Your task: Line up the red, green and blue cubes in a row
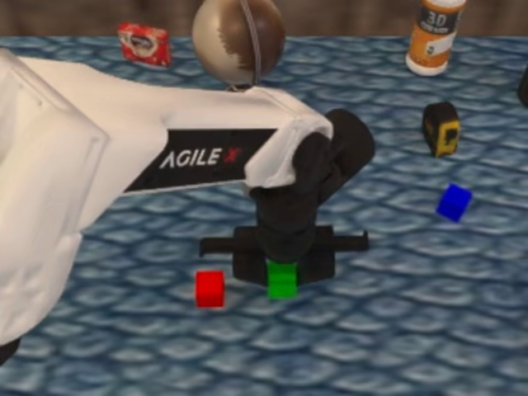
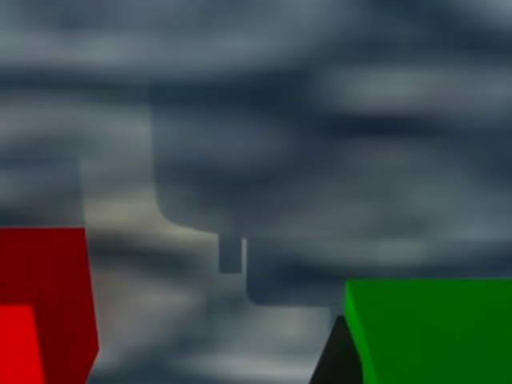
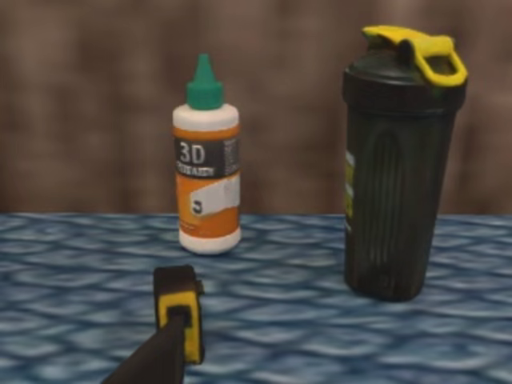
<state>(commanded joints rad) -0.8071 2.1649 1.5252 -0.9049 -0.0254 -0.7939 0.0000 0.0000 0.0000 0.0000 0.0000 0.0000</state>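
Gripping the green cube [image 1: 281, 279], the left tool [image 1: 282, 266] sits low on the surface [image 1: 396, 330]. The red cube [image 1: 209, 289] lies just beside it to its left; the blue cube [image 1: 454, 202] rests well apart, farther right.

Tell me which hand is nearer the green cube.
Left. The left hand sits right over the green cube; the right hand isn't in the top view, its camera facing the far right bottles.
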